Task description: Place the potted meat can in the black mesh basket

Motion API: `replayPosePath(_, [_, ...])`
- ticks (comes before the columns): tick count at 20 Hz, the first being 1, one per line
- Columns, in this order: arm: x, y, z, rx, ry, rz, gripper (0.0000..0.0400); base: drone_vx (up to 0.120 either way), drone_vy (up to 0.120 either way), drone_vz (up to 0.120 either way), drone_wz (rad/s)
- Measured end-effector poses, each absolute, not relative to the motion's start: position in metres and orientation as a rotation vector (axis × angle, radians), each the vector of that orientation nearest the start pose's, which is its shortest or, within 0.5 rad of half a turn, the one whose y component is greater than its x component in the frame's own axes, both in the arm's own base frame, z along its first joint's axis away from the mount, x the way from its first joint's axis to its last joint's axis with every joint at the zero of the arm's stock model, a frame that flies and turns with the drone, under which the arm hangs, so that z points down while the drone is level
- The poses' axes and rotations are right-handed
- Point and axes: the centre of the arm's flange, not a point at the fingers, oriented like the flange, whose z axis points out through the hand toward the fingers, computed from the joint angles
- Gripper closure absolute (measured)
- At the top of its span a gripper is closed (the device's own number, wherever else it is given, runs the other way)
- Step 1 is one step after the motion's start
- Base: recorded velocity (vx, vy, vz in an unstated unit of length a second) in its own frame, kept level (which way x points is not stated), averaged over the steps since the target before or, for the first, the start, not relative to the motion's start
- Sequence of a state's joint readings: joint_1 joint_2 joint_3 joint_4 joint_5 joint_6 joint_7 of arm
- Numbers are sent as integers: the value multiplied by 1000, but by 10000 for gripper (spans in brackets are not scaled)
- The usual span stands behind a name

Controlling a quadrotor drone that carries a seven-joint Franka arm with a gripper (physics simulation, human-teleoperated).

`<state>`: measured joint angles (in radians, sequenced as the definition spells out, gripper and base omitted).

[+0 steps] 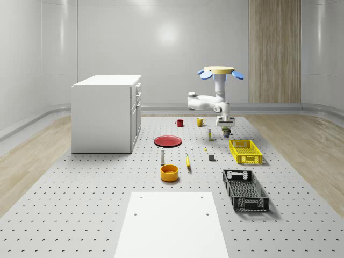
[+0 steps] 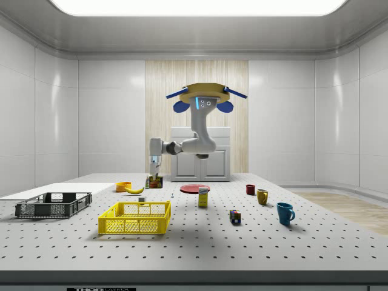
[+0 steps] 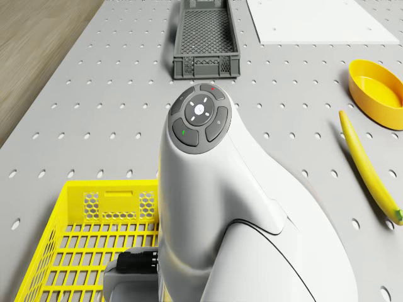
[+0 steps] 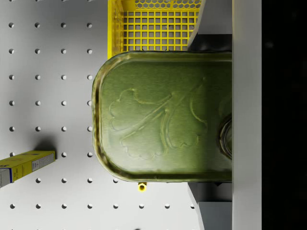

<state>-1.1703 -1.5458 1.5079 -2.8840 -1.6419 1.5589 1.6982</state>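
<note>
Above the far end of the yellow crate point(image 1: 245, 151), right of centre in the whole-scene view, the drone point(image 1: 220, 71) hovers clear of the table point(image 1: 80, 204). Its arm reaches down, and the gripper point(image 1: 226, 126) pinches the potted meat can point(image 4: 163, 115) between its fingers, lifted off the table. The black mesh basket point(image 1: 245, 190) lies nearer the camera, just beyond the crate's near end, at lower right.

Potted meat can point(image 4: 163, 115) held aloft beside yellow crate; black mesh basket point(image 1: 245, 189) well apart.
</note>
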Motion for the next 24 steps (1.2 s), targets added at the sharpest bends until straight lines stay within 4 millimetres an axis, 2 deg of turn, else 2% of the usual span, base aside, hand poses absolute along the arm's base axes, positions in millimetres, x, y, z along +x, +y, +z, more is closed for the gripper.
replayPosePath(24, [306,0,456,-5,3,785,109,120,0,0,0])
